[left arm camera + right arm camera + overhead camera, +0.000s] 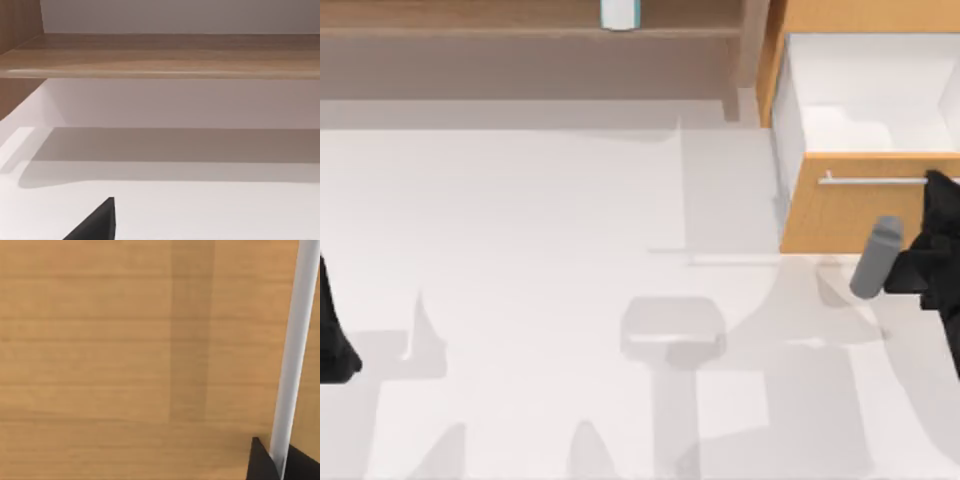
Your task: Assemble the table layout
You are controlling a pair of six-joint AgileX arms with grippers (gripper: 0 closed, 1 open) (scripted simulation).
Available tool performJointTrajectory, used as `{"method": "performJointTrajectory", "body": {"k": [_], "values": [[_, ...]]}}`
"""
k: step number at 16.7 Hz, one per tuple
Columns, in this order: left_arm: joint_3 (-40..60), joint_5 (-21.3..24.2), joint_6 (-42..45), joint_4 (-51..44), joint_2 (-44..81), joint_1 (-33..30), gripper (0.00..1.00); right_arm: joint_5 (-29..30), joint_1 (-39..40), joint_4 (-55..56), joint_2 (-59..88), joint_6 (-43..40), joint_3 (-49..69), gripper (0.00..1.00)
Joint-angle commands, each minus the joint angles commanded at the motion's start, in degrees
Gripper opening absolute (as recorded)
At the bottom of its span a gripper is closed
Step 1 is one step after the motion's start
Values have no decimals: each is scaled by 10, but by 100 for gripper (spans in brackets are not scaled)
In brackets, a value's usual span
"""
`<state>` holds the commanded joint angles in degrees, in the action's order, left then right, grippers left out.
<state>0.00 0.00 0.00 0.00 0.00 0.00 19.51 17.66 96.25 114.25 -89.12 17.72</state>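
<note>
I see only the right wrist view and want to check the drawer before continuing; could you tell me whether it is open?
Observer: Yes. In the top view the drawer is pulled out, with its white inside exposed.
Operator: Where is my right gripper along the handle?
Observer: The right gripper is around the middle of the handle.
Operator: And the left arm?
Observer: The left gripper is parked at the left edge of the table, facing the wooden shelf.
</note>
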Motion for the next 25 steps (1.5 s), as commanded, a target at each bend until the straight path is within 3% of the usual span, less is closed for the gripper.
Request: {"method": "performJointTrajectory", "body": {"k": [25], "values": [[0, 0, 0, 0, 0, 0, 100, -55, -54, -157, 82, 1, 237, 0]]}}
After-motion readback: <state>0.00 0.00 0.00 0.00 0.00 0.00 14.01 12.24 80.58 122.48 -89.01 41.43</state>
